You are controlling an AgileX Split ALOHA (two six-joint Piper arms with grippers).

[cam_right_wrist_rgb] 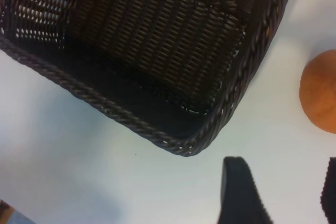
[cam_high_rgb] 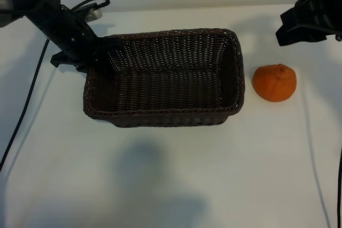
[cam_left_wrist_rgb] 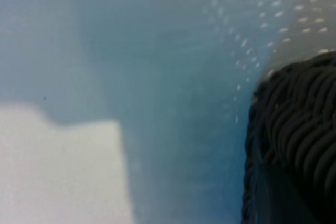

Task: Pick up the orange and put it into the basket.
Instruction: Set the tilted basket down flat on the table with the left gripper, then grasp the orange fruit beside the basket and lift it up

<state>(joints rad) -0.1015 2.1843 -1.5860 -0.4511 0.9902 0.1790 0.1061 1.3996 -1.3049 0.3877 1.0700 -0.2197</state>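
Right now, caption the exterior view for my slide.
Orange sits on the table beside the empty basket; neither arm holds it.

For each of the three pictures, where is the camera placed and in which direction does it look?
Exterior: high above the table, looking steeply down on the basket and orange; left gripper at the basket's corner, right gripper raised behind the orange.
Left wrist: pressed close to the basket's wall; no fingers visible.
Right wrist: above the table, looking down on the basket's corner and orange; open fingers show.
All views share the basket; the exterior and right wrist views share the orange.
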